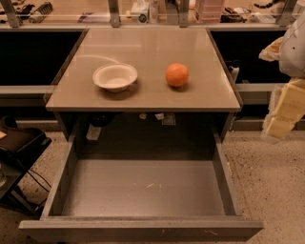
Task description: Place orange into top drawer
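Note:
The orange (177, 75) sits on the tan tabletop (143, 47), right of centre. The top drawer (143, 188) is pulled fully out below the tabletop's front edge, and its flat grey floor has a few small things at the shaded back. My gripper (282, 114) hangs at the far right edge of the view, off the table's right side, higher than the tabletop and well right of the orange. It holds nothing that I can see. Part of my arm (291, 45) shows above it.
A shallow white bowl (115, 76) stands on the tabletop left of the orange. A dark stand (19, 143) with cables is on the floor at the left. A cluttered counter (152, 12) runs along the back behind a rail.

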Controlling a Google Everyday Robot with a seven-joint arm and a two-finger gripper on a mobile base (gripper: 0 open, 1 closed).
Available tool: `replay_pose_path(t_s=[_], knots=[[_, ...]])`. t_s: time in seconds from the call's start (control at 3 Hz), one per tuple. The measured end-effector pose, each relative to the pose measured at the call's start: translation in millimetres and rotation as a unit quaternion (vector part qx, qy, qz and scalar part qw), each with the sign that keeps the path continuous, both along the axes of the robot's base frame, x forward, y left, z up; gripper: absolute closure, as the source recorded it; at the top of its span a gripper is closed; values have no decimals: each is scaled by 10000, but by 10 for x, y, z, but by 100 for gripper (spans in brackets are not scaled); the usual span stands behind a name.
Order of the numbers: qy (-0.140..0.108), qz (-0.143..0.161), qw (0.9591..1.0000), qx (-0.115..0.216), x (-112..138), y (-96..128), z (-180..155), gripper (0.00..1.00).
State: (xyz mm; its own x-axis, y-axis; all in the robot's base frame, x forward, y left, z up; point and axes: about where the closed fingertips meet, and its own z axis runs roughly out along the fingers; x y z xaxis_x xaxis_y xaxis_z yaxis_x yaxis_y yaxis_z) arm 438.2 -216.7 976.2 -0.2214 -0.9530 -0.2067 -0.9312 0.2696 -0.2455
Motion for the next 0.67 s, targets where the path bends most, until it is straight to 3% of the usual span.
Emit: replay_pose_path(t_s=[0.33,0.67], knots=[[-75,62,9999,36,58,9,34,0],[-244,390,9983,369,366,78,22,0]])
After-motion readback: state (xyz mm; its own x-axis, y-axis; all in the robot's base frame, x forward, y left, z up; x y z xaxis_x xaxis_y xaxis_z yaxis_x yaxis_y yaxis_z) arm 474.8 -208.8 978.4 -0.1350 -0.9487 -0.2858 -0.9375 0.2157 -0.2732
